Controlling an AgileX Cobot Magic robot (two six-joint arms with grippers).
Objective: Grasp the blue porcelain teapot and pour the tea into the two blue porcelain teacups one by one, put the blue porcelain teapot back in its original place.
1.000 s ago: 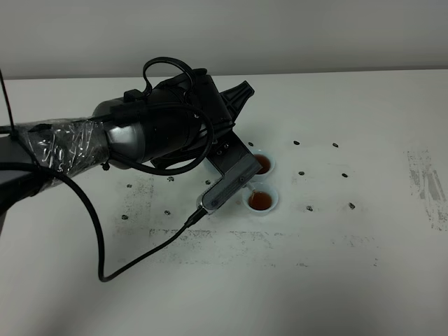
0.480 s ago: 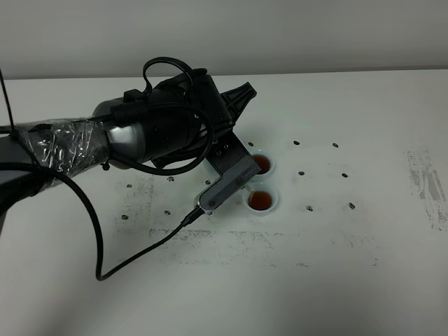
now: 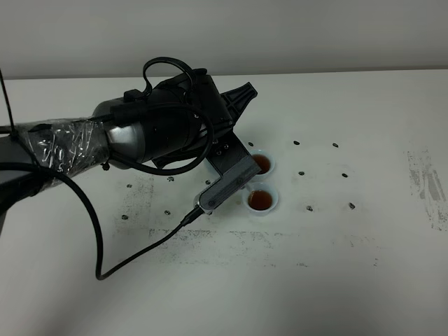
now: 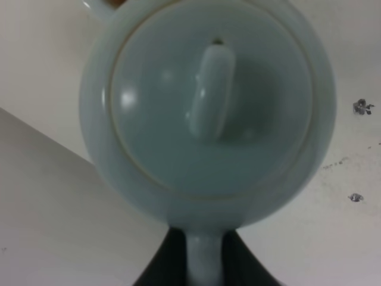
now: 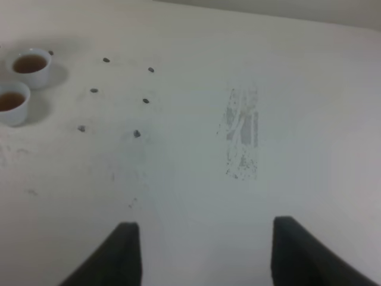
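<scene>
Teapot [image 4: 208, 113]: pale blue, glossy, lid with knob seated on top; fills the left wrist view, its handle clamped between the dark fingers [image 4: 161, 268] of the left gripper [image 4: 204, 265]. Hidden behind the left arm [image 3: 140, 136] in the high view. Whether it touches the table cannot be told.

Cups, two: near cup [image 3: 261, 201] and far cup [image 3: 262, 164], small, pale, side by side and just about touching, near the table's middle. Each holds reddish-brown tea [image 3: 260, 201]. Both stand just beside the left arm's wrist camera housing [image 3: 225, 187].

Right gripper [image 5: 202, 250]: jaws wide apart, nothing between them, above bare table [image 5: 196, 167], well apart from the cups.

Table: white, scuffed, with a grey worn patch [image 5: 241, 134] and small dark marks [image 5: 137, 133] near the cups.

Cable [image 3: 105, 238]: black, trailing from the left arm across the table.
</scene>
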